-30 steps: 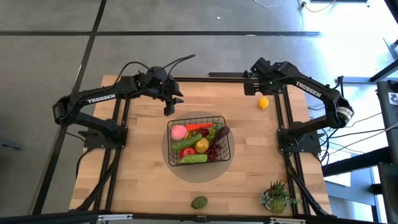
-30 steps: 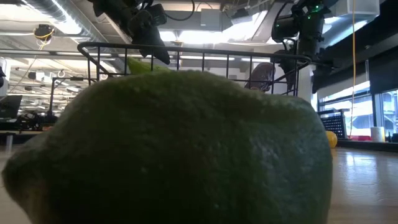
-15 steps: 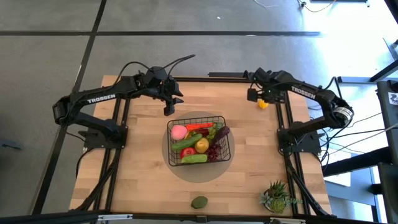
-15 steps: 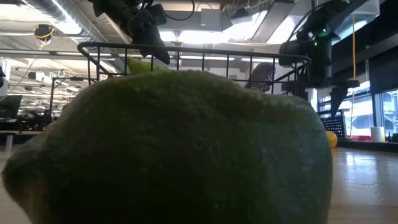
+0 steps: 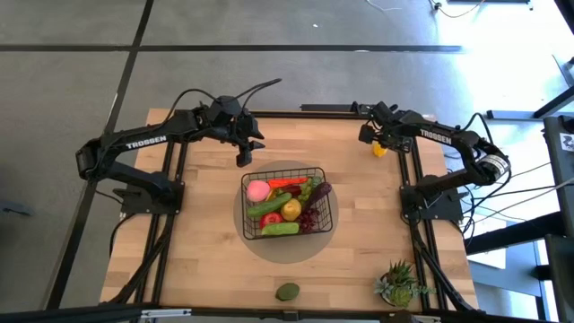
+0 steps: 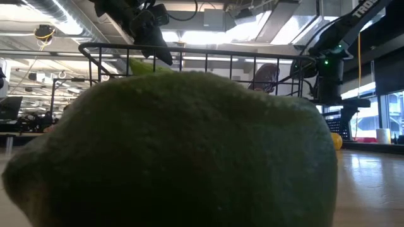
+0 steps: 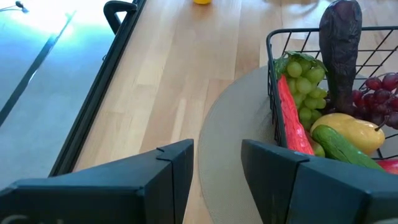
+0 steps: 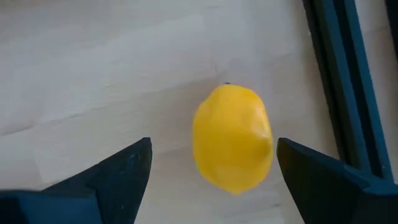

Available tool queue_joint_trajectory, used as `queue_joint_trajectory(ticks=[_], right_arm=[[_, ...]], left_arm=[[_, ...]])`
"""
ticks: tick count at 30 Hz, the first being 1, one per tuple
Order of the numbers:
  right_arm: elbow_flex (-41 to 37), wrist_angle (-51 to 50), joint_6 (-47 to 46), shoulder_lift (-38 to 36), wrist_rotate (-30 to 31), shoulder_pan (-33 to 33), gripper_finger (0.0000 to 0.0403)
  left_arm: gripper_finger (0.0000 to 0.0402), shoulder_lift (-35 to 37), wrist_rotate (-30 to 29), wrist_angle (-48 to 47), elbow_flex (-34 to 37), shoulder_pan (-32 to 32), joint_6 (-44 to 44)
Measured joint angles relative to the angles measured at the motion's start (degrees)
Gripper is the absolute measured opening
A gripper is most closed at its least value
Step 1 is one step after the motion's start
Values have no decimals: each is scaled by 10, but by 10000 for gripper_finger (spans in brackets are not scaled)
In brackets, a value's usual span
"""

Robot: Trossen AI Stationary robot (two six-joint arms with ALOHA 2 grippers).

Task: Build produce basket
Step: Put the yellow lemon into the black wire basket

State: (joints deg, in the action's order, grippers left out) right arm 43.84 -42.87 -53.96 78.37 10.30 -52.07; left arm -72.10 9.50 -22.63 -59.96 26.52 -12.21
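The black wire basket (image 5: pixel 285 205) stands on a round grey mat (image 5: pixel 283 249) at the table's middle. It holds produce: a pink peach, red chilli, cucumbers, a pear, grapes and an eggplant (image 7: pixel 340 50). A yellow lemon (image 8: pixel 232 138) lies on the wood at the far right (image 5: pixel 380 150). My right gripper (image 8: pixel 212 155) hangs over it, open, pointing down, one finger on either side and clear of it. My left gripper (image 5: pixel 244 154) is held above the table just beyond the basket's far left corner, open (image 7: pixel 217 163) with nothing between its fingers.
A green citrus fruit (image 5: pixel 287 292) lies near the front edge and fills most of the low view (image 6: pixel 177 151). A spiky potted plant (image 5: pixel 397 283) stands at the near right corner. A dark frame rail (image 8: pixel 339 81) runs close beside the lemon.
My right gripper has come down and a little toward the table's right edge, from beside the lemon to over it, rolling at the wrist as it went. Its fingers have stayed open. The lemon has not moved.
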Motion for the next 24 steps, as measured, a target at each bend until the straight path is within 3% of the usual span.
queue_joint_trajectory(ticks=[14,24], right_arm=[[-10,34,17,82,-34,-18,271],[-10,34,60,89,-40,-18,153]], left_arm=[[124,0,0,0,0,0,0],[124,0,0,0,0,0,0]])
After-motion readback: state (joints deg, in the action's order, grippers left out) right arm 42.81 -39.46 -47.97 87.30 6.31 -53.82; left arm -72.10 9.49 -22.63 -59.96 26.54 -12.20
